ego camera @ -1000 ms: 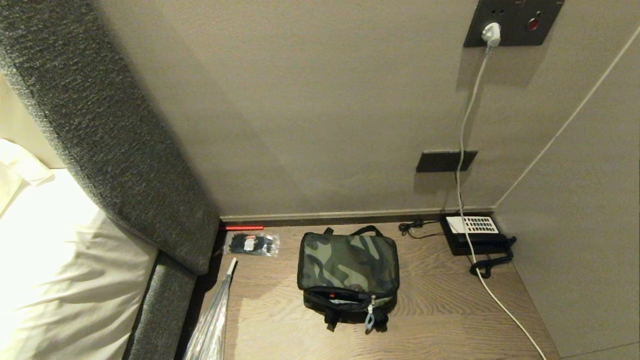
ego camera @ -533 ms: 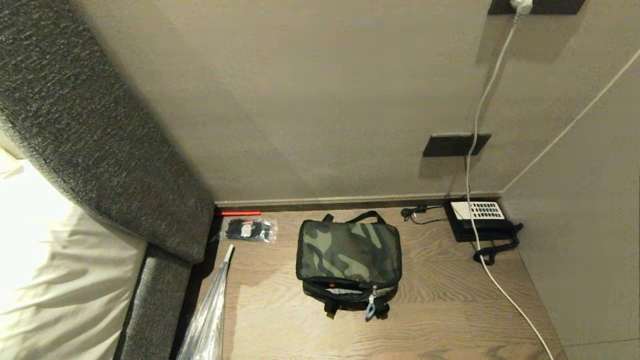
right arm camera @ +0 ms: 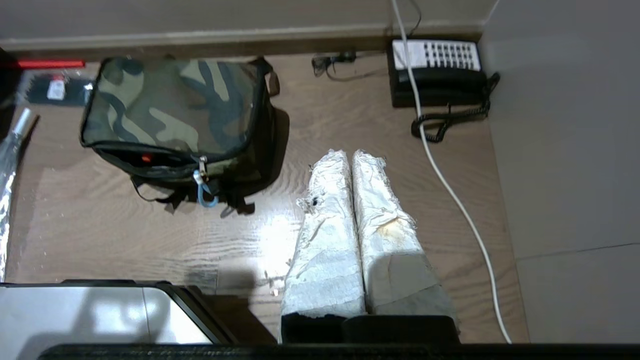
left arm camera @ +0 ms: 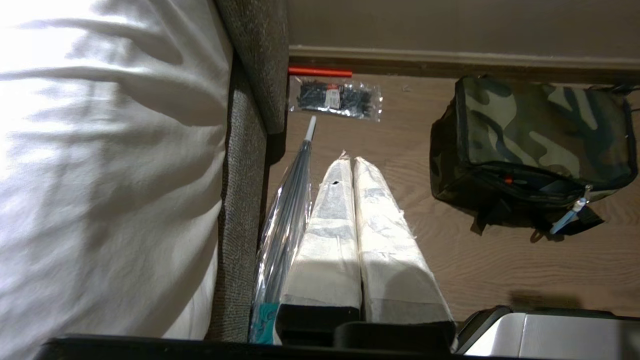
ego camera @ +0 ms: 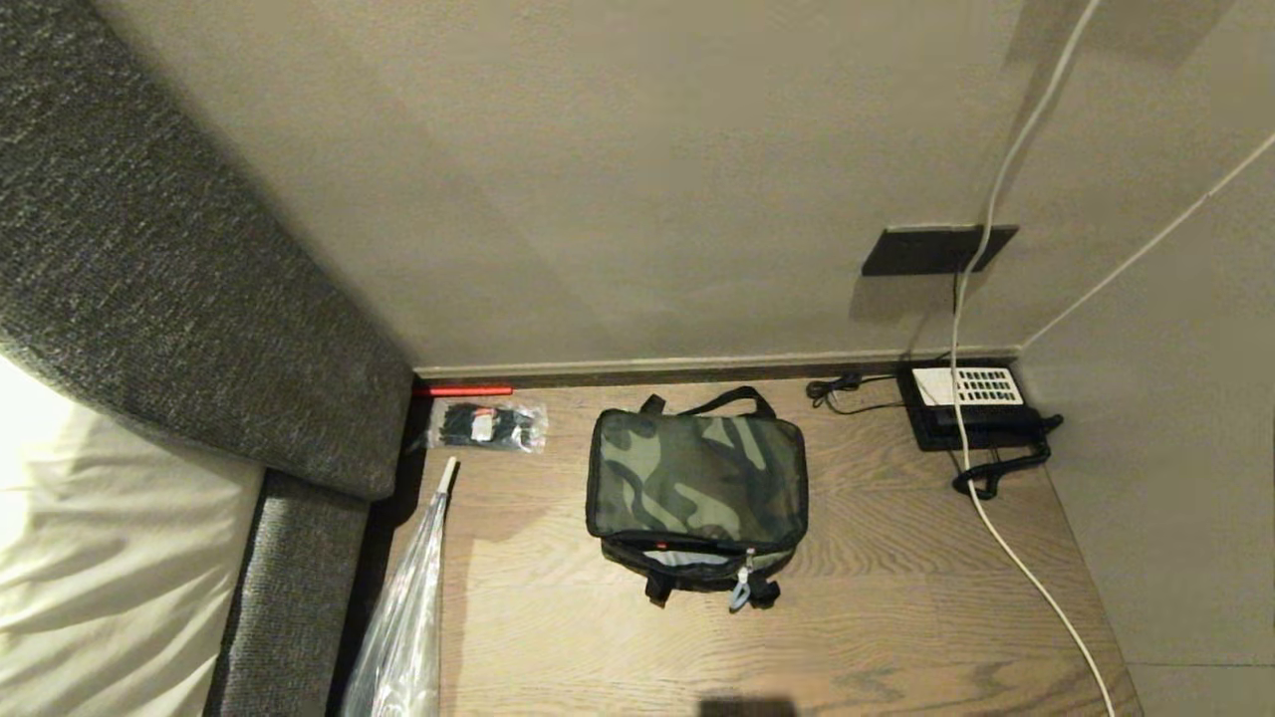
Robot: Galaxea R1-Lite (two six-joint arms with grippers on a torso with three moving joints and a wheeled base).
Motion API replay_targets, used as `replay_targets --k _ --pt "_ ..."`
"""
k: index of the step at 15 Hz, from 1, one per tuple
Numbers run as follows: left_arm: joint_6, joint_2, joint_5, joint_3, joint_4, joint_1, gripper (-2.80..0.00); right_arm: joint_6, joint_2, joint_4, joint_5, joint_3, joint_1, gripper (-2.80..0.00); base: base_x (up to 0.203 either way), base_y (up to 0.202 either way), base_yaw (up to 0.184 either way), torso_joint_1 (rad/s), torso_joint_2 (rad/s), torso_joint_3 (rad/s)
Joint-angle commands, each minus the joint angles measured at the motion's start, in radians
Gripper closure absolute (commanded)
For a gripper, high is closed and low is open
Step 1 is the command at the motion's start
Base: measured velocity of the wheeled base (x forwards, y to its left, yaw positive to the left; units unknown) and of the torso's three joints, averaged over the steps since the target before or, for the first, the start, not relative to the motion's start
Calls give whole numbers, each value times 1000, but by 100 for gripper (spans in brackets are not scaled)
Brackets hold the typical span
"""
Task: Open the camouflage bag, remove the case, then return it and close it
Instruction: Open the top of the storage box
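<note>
Camouflage bag sits lid-up on the wooden table, well ahead of both the left gripper and the right gripper, each pressed together, empty.

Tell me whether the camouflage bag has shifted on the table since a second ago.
No. The camouflage bag keeps its spot between the clear packet and the telephone; all slid up the picture together, so the camera tilted down.
</note>
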Motion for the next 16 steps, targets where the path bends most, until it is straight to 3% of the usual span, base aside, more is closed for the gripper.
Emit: replay_targets --k 1,16 --pt "-1 -2 0 3 0 0 0 0 -2 -2 0 0 0 0 0 0 0 2 1 -195" --pt "-3 -2 0 3 0 0 0 0 -2 -2 0 0 0 0 0 0 0 3 4 -197"
